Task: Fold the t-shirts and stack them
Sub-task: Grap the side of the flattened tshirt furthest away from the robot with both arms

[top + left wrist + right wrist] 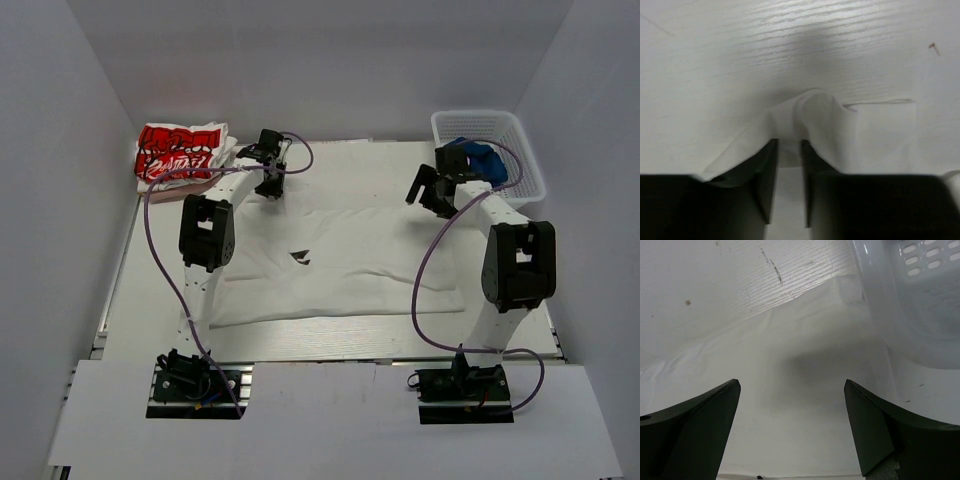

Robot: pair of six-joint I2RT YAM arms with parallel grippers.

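The plain white t-shirt (350,280) lies spread on the worktop (135,300), left of the basket (478,114); the printed t-shirt (180,150) sits folded far left of it. The left fingers (767,180) pinch a raised fold of the plain shirt's edge. The right fingers (700,430), spread, hover over the shirt just beside the basket.

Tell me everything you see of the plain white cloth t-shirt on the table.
The plain white cloth t-shirt lies spread and wrinkled across the table, with a small dark mark near its middle. The left gripper pinches a raised fold at its far left edge. The right gripper hangs open over its far right corner, beside the white plastic basket.
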